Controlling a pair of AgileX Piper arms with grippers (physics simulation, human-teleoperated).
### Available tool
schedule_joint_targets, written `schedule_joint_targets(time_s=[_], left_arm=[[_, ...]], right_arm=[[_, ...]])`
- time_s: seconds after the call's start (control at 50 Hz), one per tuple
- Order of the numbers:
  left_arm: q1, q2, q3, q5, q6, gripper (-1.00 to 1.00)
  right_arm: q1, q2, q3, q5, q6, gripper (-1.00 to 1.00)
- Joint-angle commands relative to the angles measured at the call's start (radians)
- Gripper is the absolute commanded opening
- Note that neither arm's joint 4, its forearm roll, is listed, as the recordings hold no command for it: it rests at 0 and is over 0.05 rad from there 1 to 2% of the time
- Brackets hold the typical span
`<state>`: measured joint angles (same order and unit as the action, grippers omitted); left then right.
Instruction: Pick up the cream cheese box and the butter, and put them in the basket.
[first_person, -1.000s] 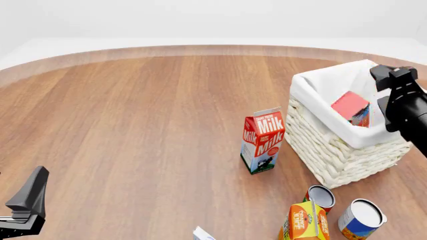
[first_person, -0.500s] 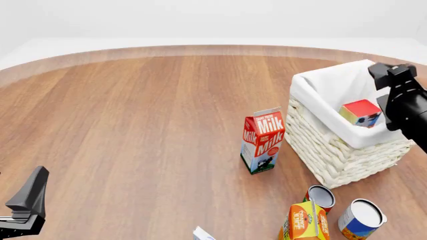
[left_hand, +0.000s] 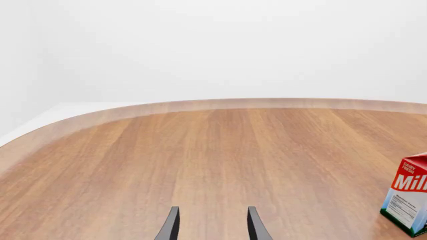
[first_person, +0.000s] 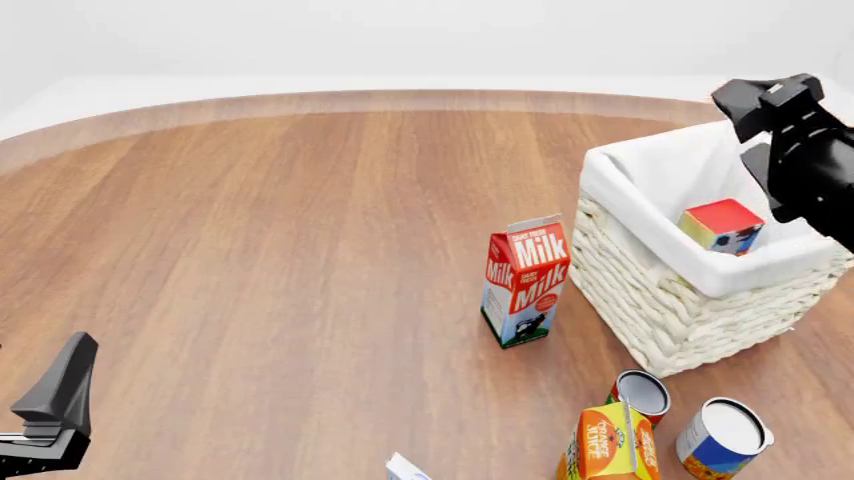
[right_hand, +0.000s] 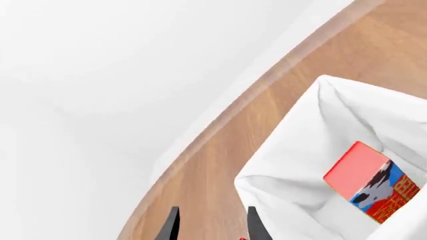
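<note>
The butter (first_person: 722, 225) lies inside the basket (first_person: 674, 300), resting on the white liner with its red top and blue-white end showing. It also shows in the right wrist view (right_hand: 373, 184). My right gripper (first_person: 758, 102) is open and empty, above the basket's far rim and apart from the butter; its fingers (right_hand: 172, 226) hold nothing. Only a pale corner of the cream cheese box (first_person: 404, 468) shows at the front edge. My left gripper (first_person: 56, 395) is at the lower left, open and empty, with its fingers (left_hand: 171, 227) over bare wood.
A red-white Milk carton (first_person: 526, 282) stands upright just left of the basket and shows in the left wrist view (left_hand: 408, 200). An orange juice carton (first_person: 607, 445) and two cans (first_person: 642, 393) (first_person: 723, 437) stand in front of the basket. The round wooden table's rim (first_person: 400, 100) curves behind.
The butter dropped from a tilted pose and settled lower in the basket. My right gripper then rose up and away from it. The left arm has not moved.
</note>
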<state>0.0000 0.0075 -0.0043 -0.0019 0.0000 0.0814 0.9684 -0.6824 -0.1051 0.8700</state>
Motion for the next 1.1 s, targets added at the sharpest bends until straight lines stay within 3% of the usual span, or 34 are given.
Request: schedule_joint_targets(time_s=[0.02, 0.22, 0.32, 0.74, 0.8, 1.1], left_arm=[[0.000, 0.000, 0.000, 0.000, 0.000, 1.00], [0.000, 0.000, 0.000, 0.000, 0.000, 1.00], [0.000, 0.000, 0.000, 0.000, 0.000, 1.00], [0.000, 0.000, 0.000, 0.000, 0.000, 1.00], [0.000, 0.000, 0.000, 0.000, 0.000, 1.00], [0.000, 0.000, 0.000, 0.000, 0.000, 1.00]], right_arm=[[0.084, -0.038, -0.087, 0.099, -0.076, 1.00], [0.192, -0.074, -0.184, 0.235, -0.172, 1.00], [0.296, -0.102, -0.296, 0.368, -0.269, 1.00], [0.365, -0.054, -0.430, 0.519, -0.407, 1.00], [0.390, -0.032, -0.459, 0.559, -0.447, 1.00], [0.499, 0.036, -0.542, 0.632, -0.521, 1.00]])
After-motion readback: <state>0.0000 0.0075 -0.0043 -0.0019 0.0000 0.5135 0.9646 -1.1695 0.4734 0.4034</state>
